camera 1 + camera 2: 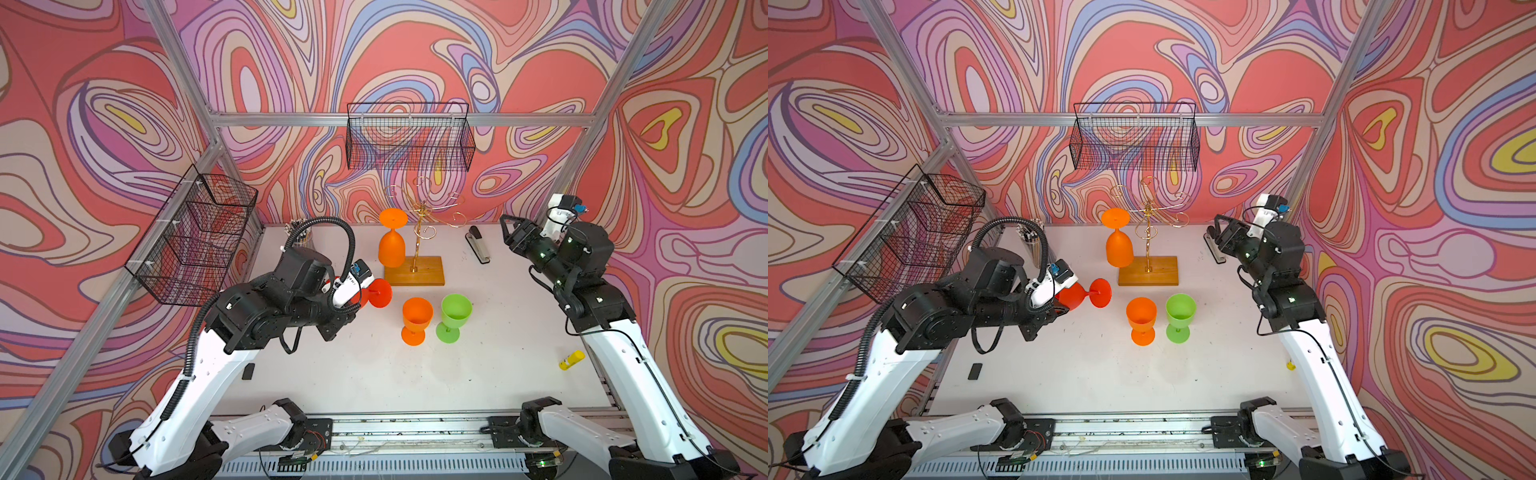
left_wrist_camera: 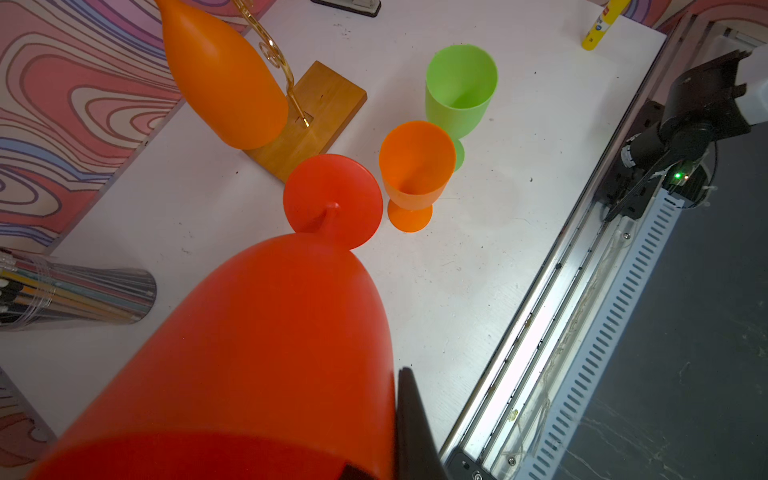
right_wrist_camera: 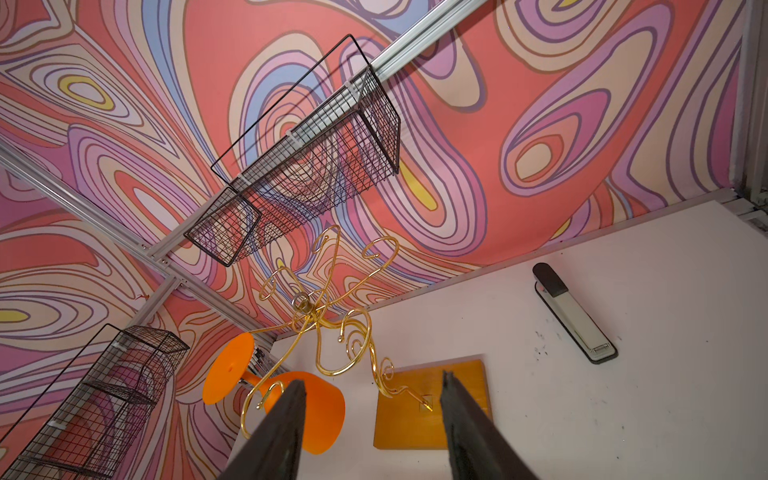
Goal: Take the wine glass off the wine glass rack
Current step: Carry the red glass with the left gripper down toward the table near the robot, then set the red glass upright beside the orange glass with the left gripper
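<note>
Clamping red glass (image 2: 270, 332), left claw (image 1: 1064, 306); right claw (image 3: 372, 379) spread.

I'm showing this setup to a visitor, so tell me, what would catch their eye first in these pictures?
The swirling pink-and-red walls dominate in both top views. Next, the left gripper holds a red wine glass on its side, front-left of the wine glass rack, where an orange glass hangs upside down.
</note>
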Robot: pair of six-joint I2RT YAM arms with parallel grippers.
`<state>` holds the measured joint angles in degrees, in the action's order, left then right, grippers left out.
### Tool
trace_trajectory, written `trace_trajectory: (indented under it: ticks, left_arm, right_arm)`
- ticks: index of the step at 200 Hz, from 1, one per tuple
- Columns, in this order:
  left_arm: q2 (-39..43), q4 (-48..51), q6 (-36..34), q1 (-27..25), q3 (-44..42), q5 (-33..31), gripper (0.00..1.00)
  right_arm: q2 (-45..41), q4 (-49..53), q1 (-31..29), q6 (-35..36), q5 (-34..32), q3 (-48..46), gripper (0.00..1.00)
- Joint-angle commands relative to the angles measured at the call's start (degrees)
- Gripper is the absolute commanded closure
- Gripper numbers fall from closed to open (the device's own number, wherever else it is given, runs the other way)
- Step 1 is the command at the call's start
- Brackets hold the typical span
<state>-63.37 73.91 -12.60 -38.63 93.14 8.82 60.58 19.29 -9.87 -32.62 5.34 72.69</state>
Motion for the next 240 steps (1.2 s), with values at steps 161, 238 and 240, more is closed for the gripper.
trace_trajectory:
  ticks: [161, 238, 240]
  left_arm:
    - [-22.14, -1.29, 3.48, -5.8, -7.1, -7.03, 1.0]
    - [-29.7, -0.57, 3.02, -6.19, -5.53, -7.72, 1.0]
    - [-29.88, -0.53, 3.04, -6.19, -5.45, -7.8, 1.0]
  right_arm:
    - [1.47, 3.95, 0.02, 3.88, -2.98, 0.47, 0.45]
    - [2.18, 4.78, 0.02, 4.14, -3.56, 0.35, 0.46]
    - [2.13, 4.79, 0.02, 4.14, -3.58, 0.35, 0.45]
